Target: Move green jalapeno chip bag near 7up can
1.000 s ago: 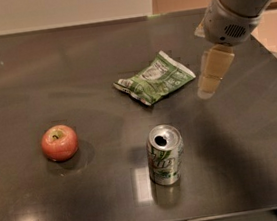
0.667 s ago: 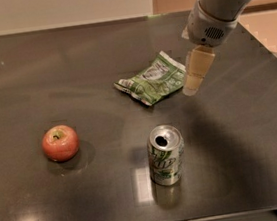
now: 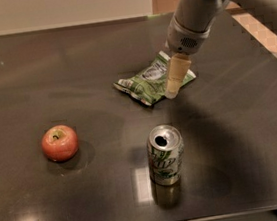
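Observation:
The green jalapeno chip bag (image 3: 147,81) lies flat and crumpled on the dark table (image 3: 242,135), right of centre toward the back. The 7up can (image 3: 165,154) stands upright in front of it, nearer the front edge, its top opened. My gripper (image 3: 174,80) hangs from the grey arm that comes in from the upper right. Its cream-coloured fingers point down over the right part of the bag. I cannot tell whether they touch the bag.
A red apple (image 3: 60,142) sits on the left of the table. The table's right edge (image 3: 266,41) runs diagonally at the upper right, with a lighter floor beyond it. A pale wall stands behind the table's far edge.
My gripper has moved left, from beside the bag's right end to over the bag's right part. The bag, can and apple have not moved.

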Motion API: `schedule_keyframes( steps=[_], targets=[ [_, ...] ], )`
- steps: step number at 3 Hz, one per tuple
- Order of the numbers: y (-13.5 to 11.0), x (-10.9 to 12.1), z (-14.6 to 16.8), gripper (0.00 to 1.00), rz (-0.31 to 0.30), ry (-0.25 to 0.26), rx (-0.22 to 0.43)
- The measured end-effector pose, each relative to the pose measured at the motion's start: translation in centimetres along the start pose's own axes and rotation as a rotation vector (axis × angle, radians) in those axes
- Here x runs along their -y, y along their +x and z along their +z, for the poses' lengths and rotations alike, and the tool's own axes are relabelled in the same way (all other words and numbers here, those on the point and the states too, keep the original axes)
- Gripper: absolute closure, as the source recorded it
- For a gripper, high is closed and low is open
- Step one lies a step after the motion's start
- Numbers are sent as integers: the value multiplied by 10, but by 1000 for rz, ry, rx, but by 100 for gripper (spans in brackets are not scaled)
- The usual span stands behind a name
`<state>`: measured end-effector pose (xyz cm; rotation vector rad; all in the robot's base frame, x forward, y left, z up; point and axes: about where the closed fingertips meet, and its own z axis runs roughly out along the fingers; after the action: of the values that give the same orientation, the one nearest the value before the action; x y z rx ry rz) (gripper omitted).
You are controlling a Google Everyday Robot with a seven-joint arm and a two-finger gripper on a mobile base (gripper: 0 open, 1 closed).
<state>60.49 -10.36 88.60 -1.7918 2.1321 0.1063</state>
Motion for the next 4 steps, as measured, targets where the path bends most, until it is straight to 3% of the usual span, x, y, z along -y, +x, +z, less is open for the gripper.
schedule_keyframes(
  steps=[4],
  targets=[
    [-21, 0, 56, 0, 3, -131, 20]
  ],
)
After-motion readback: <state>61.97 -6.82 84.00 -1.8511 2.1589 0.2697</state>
